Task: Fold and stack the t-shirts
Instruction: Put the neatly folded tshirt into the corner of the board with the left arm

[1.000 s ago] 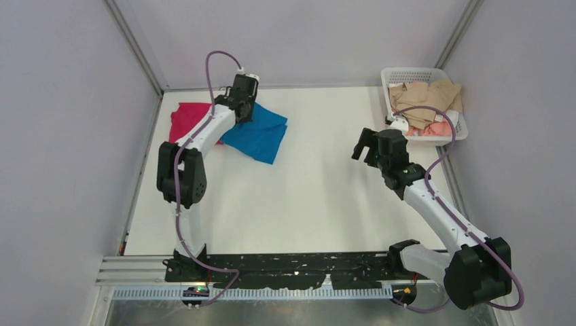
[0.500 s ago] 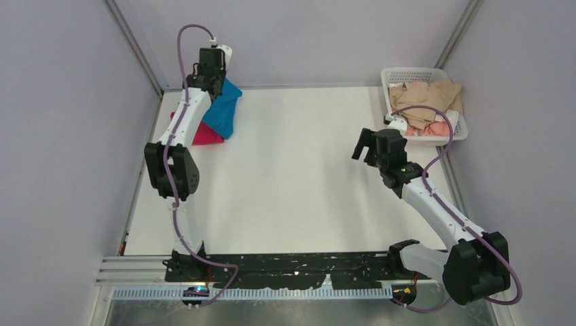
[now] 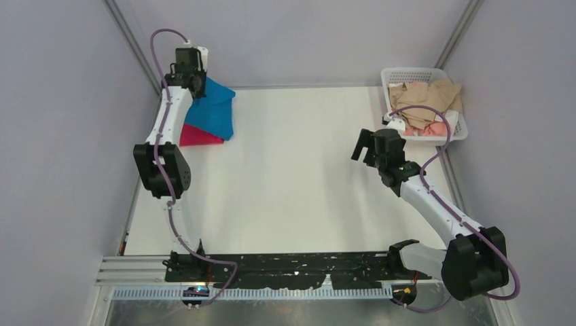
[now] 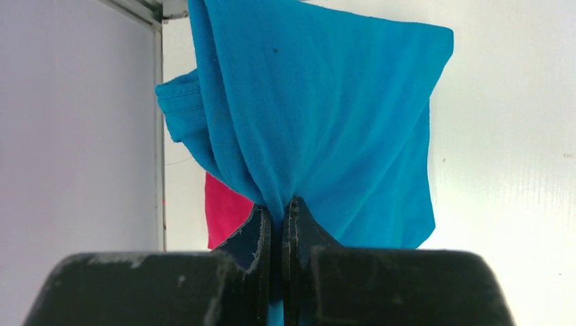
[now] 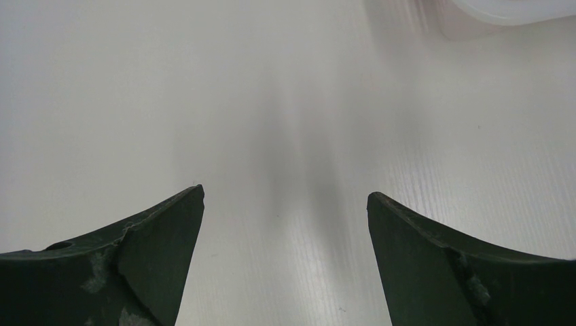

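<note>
Far left – left fingers clamp the blue t-shirt above the red t-shirt; right fingers wide apart, empty.

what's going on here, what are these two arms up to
The left gripper is shut on a bunched fold of the blue t-shirt at the far left corner of the table. The shirt drapes from the gripper over part of the red t-shirt, which lies flat. The right gripper is open and empty above bare table, near the white basket of clothes. Stacking looks underway, not finished.
</note>
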Controlling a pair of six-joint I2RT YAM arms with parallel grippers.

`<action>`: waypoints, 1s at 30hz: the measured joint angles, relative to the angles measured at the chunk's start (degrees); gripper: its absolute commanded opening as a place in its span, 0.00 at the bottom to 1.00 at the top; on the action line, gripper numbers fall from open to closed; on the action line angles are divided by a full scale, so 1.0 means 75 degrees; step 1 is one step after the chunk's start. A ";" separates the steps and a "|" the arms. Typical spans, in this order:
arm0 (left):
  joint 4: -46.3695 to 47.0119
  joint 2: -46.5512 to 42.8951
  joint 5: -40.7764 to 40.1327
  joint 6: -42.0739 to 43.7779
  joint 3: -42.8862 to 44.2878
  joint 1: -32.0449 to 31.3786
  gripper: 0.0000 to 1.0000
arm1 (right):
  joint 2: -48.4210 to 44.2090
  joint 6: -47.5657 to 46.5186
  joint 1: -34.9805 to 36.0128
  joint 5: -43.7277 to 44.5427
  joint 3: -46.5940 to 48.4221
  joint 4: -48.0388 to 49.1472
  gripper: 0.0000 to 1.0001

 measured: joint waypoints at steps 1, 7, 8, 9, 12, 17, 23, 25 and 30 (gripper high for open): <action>-0.0038 0.0000 0.0128 -0.0125 0.0000 0.0122 0.00 | 0.0020 0.0000 0.0000 -0.0003 0.0000 0.0009 0.95; -0.0697 0.0364 0.0635 -0.0647 0.0592 0.0676 0.00 | 0.0111 0.0000 0.0000 0.0003 0.0000 0.0015 0.95; -0.0877 0.0583 0.0647 -0.0729 0.0935 0.0743 0.00 | 0.0114 0.0000 0.0000 0.0020 0.0000 0.0012 0.95; -0.0982 0.0787 0.0644 -0.0790 0.1224 0.0804 0.00 | 0.0114 0.0000 0.0000 0.0026 0.0000 0.0012 0.95; -0.1174 0.1151 0.0670 -0.0938 0.1585 0.0962 0.00 | 0.0134 -0.0003 0.0000 0.0058 0.0003 0.0015 0.95; -0.1492 0.1317 0.0772 -0.1043 0.1585 0.1139 0.00 | 0.0213 -0.0003 0.0000 0.0087 0.0015 0.0015 0.95; -0.1524 0.1320 0.0982 -0.0976 0.1585 0.1192 0.00 | 0.0242 -0.0003 0.0000 0.0087 0.0015 -0.0009 0.95; -0.1489 0.1320 0.1105 -0.0901 0.1582 0.1192 0.00 | 0.0242 -0.0003 0.0000 0.0096 0.0015 -0.0015 0.95; -0.1402 0.1300 0.1483 -0.0746 0.1518 0.1192 0.00 | 0.0242 -0.0003 0.0000 0.0137 0.0017 -0.0015 0.95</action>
